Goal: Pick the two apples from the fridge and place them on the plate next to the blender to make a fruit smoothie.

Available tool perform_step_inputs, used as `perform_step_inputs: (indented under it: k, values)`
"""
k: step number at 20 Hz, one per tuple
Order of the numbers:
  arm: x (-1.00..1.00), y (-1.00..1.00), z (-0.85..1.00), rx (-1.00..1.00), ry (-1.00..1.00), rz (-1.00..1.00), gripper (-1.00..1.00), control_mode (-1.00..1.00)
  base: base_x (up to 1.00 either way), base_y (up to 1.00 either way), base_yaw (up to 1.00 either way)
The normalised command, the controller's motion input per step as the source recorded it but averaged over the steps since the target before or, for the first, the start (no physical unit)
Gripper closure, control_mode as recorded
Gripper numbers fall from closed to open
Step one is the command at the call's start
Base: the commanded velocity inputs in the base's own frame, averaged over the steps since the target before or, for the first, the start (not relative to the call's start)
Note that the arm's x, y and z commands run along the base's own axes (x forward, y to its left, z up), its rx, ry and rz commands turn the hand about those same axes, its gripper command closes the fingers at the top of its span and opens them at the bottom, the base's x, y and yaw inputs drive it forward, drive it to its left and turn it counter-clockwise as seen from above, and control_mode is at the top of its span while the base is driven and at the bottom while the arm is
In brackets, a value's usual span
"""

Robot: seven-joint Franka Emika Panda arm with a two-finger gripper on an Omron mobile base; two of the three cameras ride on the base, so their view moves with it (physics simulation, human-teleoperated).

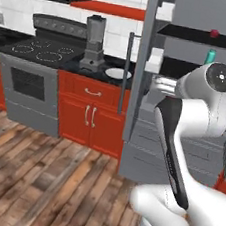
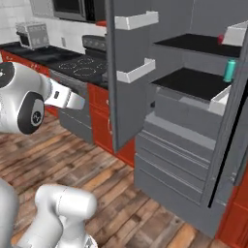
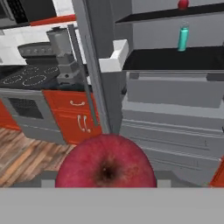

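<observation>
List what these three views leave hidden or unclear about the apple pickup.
- Gripper fingertips: hand view, hidden behind the dark red round apple at the bottom, so the grip can't be confirmed.
- Second small red apple: too small for detail on the tall grey fridge's top shelf.
- Round white plate: partly hidden by the fridge door handle.

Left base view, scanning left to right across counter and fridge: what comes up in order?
Stove → blender → plate → fridge door handle → white door bin → teal cylinder, with an apple on the shelf above it.
</observation>
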Motion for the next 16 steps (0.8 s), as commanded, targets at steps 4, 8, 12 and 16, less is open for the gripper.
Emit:
perform_step_inputs:
  k: [4, 8, 12, 16]
  values:
    - [0.00, 0.00, 0.00, 0.00, 0.00, 0.00, 1.00, 1.00, -0.35, 0.33, 0.70]
    - [0.00, 0.00, 0.00, 0.00, 0.00, 0.00, 1.00, 1.00, 0.22, 0.31, 0.43]
    - [0.00, 0.00, 0.00, 0.00, 0.00, 0.00, 1.00, 1.00, 0.97, 0.38, 0.01]
    - [0.00, 0.00, 0.00, 0.00, 0.00, 0.00, 1.00, 1.00, 1.00, 0.07, 0.02]
